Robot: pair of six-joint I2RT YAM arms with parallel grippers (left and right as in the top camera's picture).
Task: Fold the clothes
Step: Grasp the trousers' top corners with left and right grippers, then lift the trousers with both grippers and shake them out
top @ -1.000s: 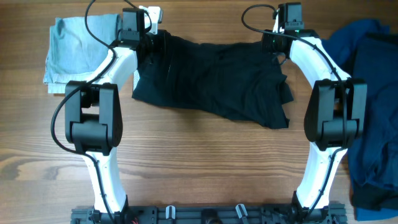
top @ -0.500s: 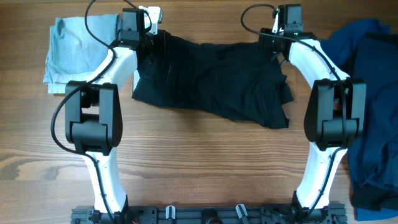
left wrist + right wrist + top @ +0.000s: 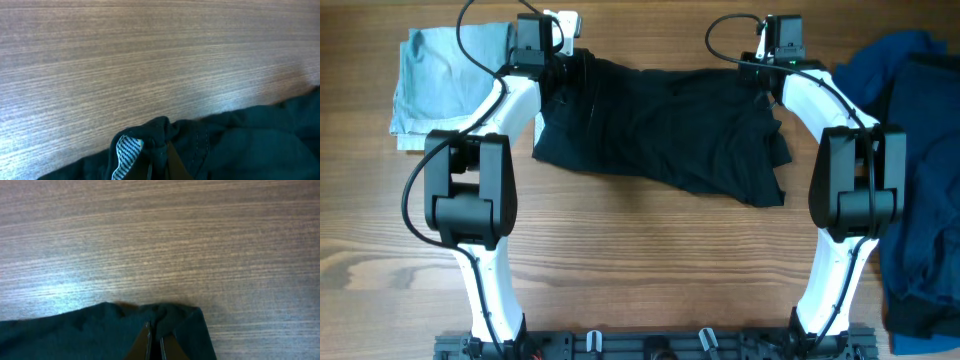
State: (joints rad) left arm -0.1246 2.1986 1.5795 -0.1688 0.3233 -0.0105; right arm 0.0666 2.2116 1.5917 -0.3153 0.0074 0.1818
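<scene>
Black shorts (image 3: 660, 130) on wood-grain table (image 3: 640, 260), far corners in tight left pincer (image 3: 159, 161) and right pincer (image 3: 154, 339).

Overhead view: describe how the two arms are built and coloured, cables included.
Both the left arm and right arm have white curved links, bulky black joint housings and a black cable looping near the wrist. The left hand and right hand are dark.
</scene>
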